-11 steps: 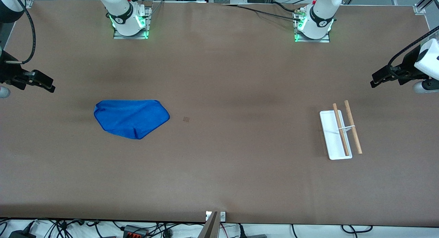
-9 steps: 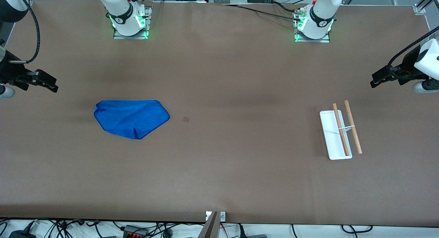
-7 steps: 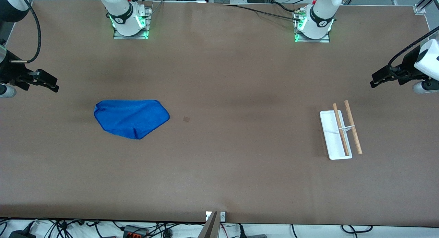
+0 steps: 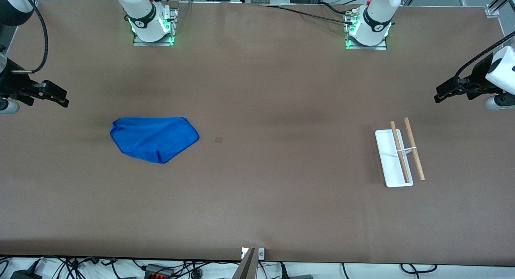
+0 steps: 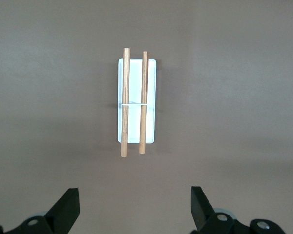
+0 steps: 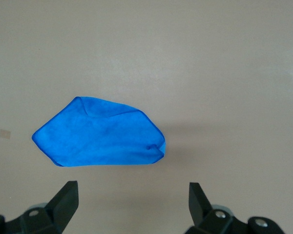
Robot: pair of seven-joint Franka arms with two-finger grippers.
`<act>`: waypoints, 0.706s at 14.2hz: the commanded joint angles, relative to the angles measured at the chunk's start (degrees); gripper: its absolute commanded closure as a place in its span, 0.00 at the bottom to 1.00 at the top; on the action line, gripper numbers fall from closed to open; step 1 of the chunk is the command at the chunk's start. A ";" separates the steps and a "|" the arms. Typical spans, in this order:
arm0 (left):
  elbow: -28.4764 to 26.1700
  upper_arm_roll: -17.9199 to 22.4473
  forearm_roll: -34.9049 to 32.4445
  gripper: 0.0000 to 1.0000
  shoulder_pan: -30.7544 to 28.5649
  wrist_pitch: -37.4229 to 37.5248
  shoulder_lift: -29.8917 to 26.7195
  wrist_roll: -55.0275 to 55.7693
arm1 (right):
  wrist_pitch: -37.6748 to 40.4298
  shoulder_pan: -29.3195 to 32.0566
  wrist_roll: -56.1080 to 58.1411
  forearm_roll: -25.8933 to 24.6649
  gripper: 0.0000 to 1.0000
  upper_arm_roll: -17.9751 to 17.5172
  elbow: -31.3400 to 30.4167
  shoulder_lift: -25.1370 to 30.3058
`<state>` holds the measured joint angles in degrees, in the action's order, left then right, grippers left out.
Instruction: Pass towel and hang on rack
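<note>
Toward the right arm's end of the tabletop [image 4: 257,198], the towel [image 4: 154,138] lies flat and untouched, and the right gripper [image 4: 52,96] hangs in the air just over that end's edge, so the cloth lies from it toward the middle of the tabletop and a little nearer the front camera. Its fingers are spread wide and hold nothing; in the right wrist view they frame the towel [image 6: 98,140] with bare tabletop between. The right arm is plainly the nearer one, so the first pick should fall to it. The towel's long axis runs along the length of the tabletop, from one arm's end toward the other's. It is a bright royal-blue fuzzy cloth, loosely folded into an uneven pointed shape, with a soft crease near one corner. The rack [image 4: 398,155] stands well apart at the left arm's end, a white tray base with two wooden rods running front to back. The left gripper [image 4: 450,92] waits over that end's edge, fingers likewise spread and empty.
</note>
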<state>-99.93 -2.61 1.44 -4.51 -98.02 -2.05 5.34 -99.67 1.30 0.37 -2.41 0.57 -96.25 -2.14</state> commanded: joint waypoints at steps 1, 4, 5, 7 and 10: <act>2.28 -0.11 1.29 0.00 -0.50 1.61 0.91 -0.59 | -0.17 0.72 0.95 0.74 0.00 -0.65 0.36 -4.16; 2.28 -0.11 1.29 0.00 -0.50 1.61 1.00 -0.59 | -2.19 -0.41 0.78 0.40 0.00 -0.74 0.71 -11.90; 2.28 -0.11 1.29 0.00 -0.50 1.61 1.00 -0.59 | -2.63 -0.68 0.78 0.31 0.00 -0.57 0.97 -13.93; 2.28 -0.11 1.29 0.00 -0.50 1.61 0.91 -0.59 | -2.37 0.28 1.04 -0.05 0.00 -0.22 0.97 -17.00; 2.28 -0.11 1.29 0.00 -0.50 1.61 0.91 -0.59 | -2.72 2.91 0.86 0.13 0.00 -0.22 0.89 -22.63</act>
<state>-99.80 -2.61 1.44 -4.52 -98.02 -1.93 5.34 -102.84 2.41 0.40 -2.47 0.57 -96.62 -21.97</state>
